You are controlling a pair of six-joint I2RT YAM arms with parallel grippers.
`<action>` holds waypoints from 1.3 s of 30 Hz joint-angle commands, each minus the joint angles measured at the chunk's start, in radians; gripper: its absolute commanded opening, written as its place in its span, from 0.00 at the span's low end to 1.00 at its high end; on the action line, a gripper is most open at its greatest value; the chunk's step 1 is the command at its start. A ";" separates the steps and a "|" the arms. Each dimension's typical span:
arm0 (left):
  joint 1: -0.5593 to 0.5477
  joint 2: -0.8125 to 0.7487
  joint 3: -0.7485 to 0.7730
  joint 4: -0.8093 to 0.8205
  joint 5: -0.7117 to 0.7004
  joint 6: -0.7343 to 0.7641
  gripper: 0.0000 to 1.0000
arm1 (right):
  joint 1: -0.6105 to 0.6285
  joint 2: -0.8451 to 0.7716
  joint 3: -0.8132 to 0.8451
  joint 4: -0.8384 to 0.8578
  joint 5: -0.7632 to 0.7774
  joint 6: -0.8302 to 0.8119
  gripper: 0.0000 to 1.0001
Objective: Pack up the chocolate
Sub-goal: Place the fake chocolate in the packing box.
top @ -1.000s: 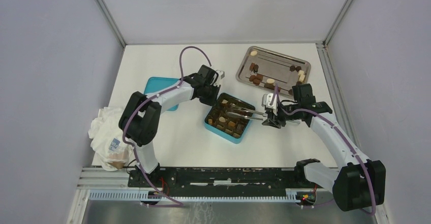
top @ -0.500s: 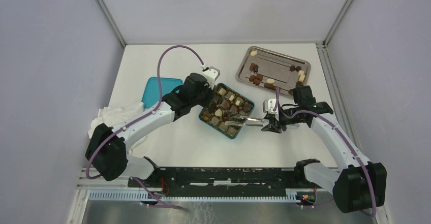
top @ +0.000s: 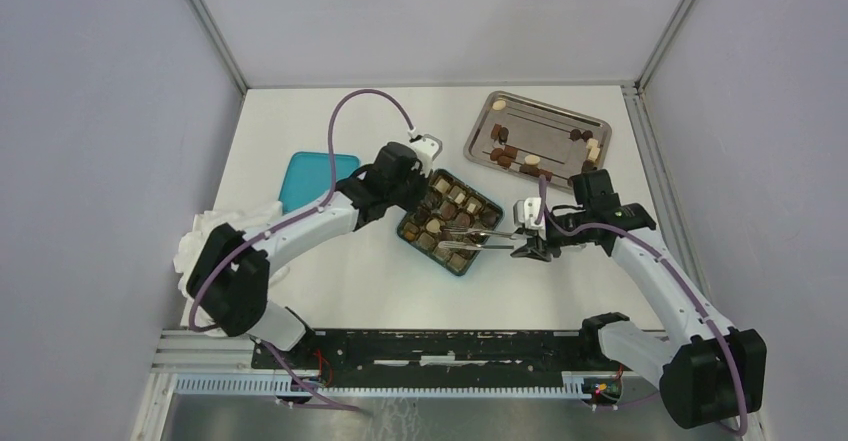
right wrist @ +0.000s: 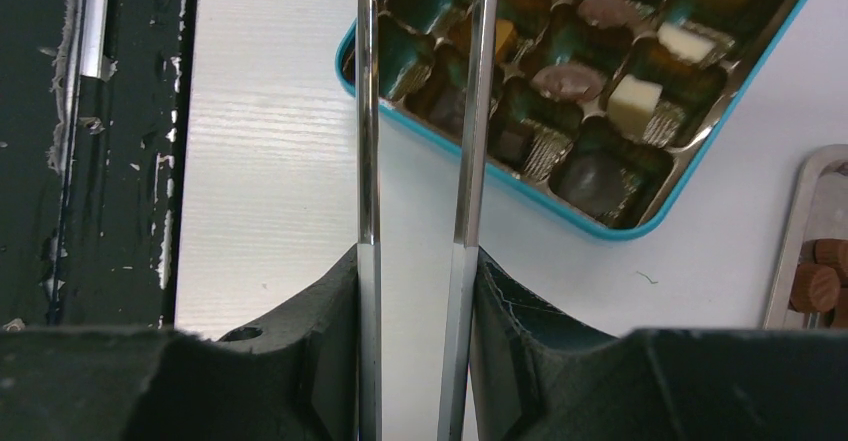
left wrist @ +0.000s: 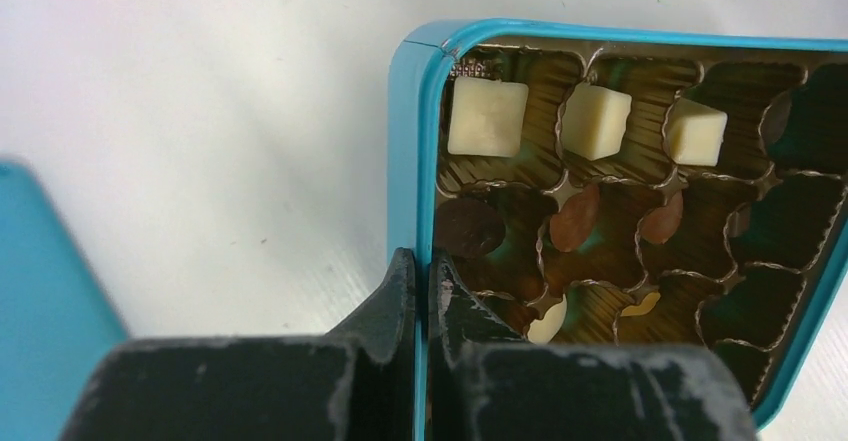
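The teal box (top: 430,253) with its brown gridded insert is held tilted over mid-table. My left gripper (top: 413,194) is shut on the box's far-left wall (left wrist: 410,141), one jaw outside and one inside (left wrist: 422,273). Chocolate fills several cells: white cubes (left wrist: 487,118), brown rounds (left wrist: 574,219) and mixed pieces (right wrist: 635,101). More chocolate (top: 510,151) lies on the steel tray (top: 545,131). My right gripper (top: 528,242) (right wrist: 415,261) is shut on the long metal tweezers (top: 475,238) (right wrist: 367,161). Their prongs reach over the box's right edge, with the tips above its cells.
The teal lid (top: 310,176) (left wrist: 40,301) lies left of the box. A crumpled white cloth (top: 215,251) sits at the table's left edge. The tray's edge (right wrist: 800,231) is close on the right. A black rail (top: 440,346) runs along the near edge.
The left arm swung its elbow out to the left while gripping the box's wall. The box turned and shifted slightly away. The right gripper and tweezers barely moved.
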 commanded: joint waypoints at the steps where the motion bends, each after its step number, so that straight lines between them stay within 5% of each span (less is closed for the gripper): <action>1: 0.008 0.098 0.110 0.007 0.140 -0.061 0.02 | 0.034 -0.021 -0.009 0.135 0.058 0.088 0.00; 14: 0.053 0.288 0.206 -0.106 0.295 -0.128 0.04 | 0.166 0.074 -0.028 0.223 0.250 0.182 0.01; 30: 0.057 0.280 0.220 -0.139 0.244 -0.138 0.40 | 0.221 0.140 -0.018 0.232 0.312 0.219 0.05; 39: 0.066 0.101 0.172 -0.113 0.102 -0.092 0.49 | 0.229 0.153 -0.017 0.217 0.305 0.207 0.08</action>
